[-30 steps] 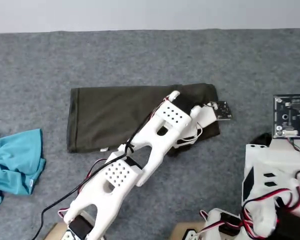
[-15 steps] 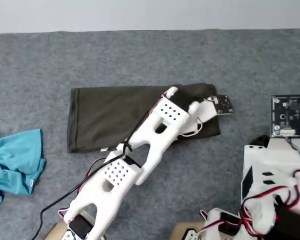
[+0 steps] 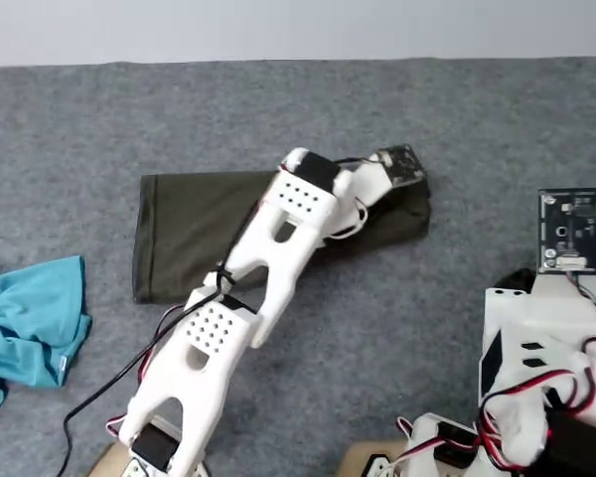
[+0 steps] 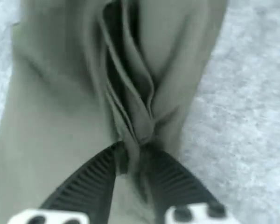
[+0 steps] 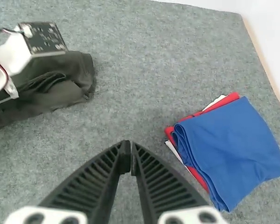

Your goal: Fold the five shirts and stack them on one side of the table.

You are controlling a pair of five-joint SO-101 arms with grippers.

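Observation:
A dark olive shirt (image 3: 199,234) lies partly folded in the middle of the grey table. My left gripper (image 4: 132,151) is shut on a bunched fold of that olive shirt (image 4: 60,93), near its right end (image 3: 377,204). The same shirt (image 5: 46,88) and the left arm's wrist (image 5: 23,44) appear in the right wrist view. My right gripper (image 5: 130,158) is shut on nothing above bare carpet. A folded stack, blue shirt (image 5: 228,151) on top of a red one (image 5: 200,135), lies beside it. A teal shirt (image 3: 30,323) lies crumpled at the table's left edge.
The right arm's base (image 3: 546,378) and a circuit board (image 3: 578,231) stand at the table's right side. Grey carpet (image 3: 457,119) covers the table, with a pale wall (image 3: 298,30) behind its far edge.
My left gripper has pulled the olive shirt's right end up and back toward the far side and leftward, shortening the shirt. The right arm has stayed still.

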